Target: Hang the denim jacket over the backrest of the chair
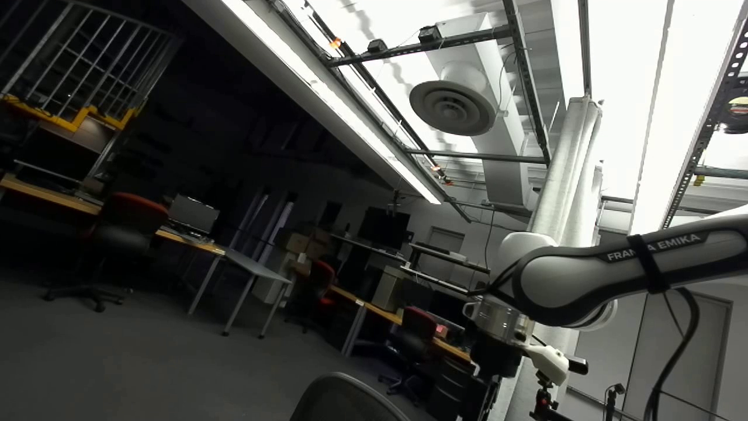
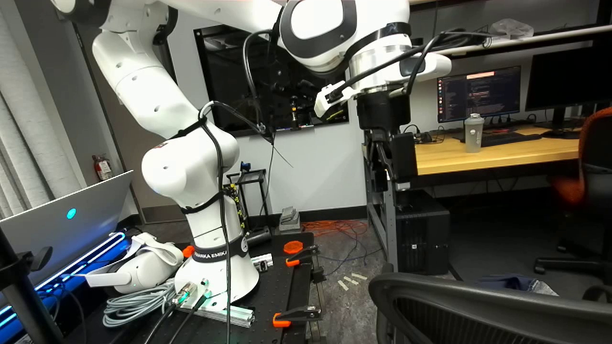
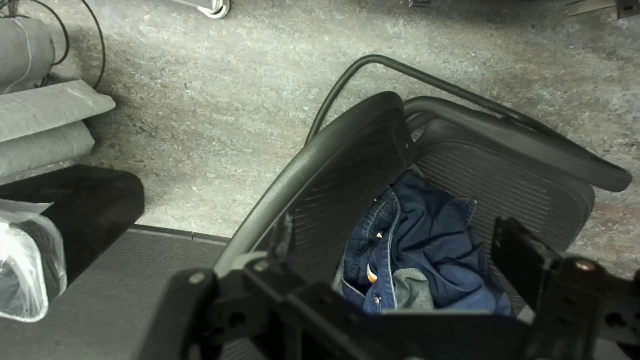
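The pincer (image 3: 395, 227) is spread wide, its two fingers (image 3: 522, 255) standing well apart in the wrist view, and the gap between them looks straight down on blue cloth. That cloth is the denim jacket (image 3: 440, 240), bunched on the seat (image 3: 510, 185) of the dark mesh chair (image 3: 545, 150), framed by the fingers but lying lower than their tips! Its front edge, studded with metal buttons (image 3: 379, 235), runs close alongside the backrest (image 3: 340, 200); whether denim meets mesh there, this angle can't tell. A small orange-and-white label (image 3: 371, 273) sits between the buttons, a grey patch (image 3: 412, 290) just beside.

One finger overlaps the backrest in that view, but look across to an exterior view and the pincer hangs free, pointing down, with space between its tips and the backrest's rim. Low behind that rim, a slip of the denim shows. The white arm (image 2: 191, 181) stands on a black surface (image 2: 275, 286), its upper links reaching out across the scene. Further back, a shaker bottle (image 2: 473, 134) stands upright in front of a lit monitor (image 2: 478, 93). In both exterior views the backrest's top curve shows at the lower edge.
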You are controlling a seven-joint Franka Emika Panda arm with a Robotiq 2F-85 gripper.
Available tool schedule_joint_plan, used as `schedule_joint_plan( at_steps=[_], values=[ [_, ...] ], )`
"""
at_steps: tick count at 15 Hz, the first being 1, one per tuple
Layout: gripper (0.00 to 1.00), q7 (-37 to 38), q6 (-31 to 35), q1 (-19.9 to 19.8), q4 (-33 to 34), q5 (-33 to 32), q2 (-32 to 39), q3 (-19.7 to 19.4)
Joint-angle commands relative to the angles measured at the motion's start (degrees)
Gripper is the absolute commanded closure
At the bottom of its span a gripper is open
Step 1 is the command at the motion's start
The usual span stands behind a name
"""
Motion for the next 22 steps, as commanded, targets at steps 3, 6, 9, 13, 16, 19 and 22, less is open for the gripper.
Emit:
schedule_joint_plan(
  at_steps=[3, 6, 9, 13, 16, 19, 22],
  values=[
    [0.00, 0.0, -0.1, 0.1, 0.1, 0.0, 0.0, 0.0],
    [0.00, 0.0, -0.1, 0.1, 0.1, 0.0, 0.0, 0.0],
    [0.00, 0.0, 0.3, 0.8, 0.5, 0.7, 1.1, 0.2],
    [0.00, 1.6, 3.1, 2.8, 1.2, 3.4, 4.2, 1.2],
    [0.00, 3.7, 7.2, 4.5, 2.2, 5.4, 8.1, 3.1],
    [0.00, 6.6, 10.3, 5.7, 5.1, 6.1, 12.9, 5.4],
    [0.00, 7.6, 10.2, 6.4, 8.3, 7.1, 15.6, 6.6]
  ],
)
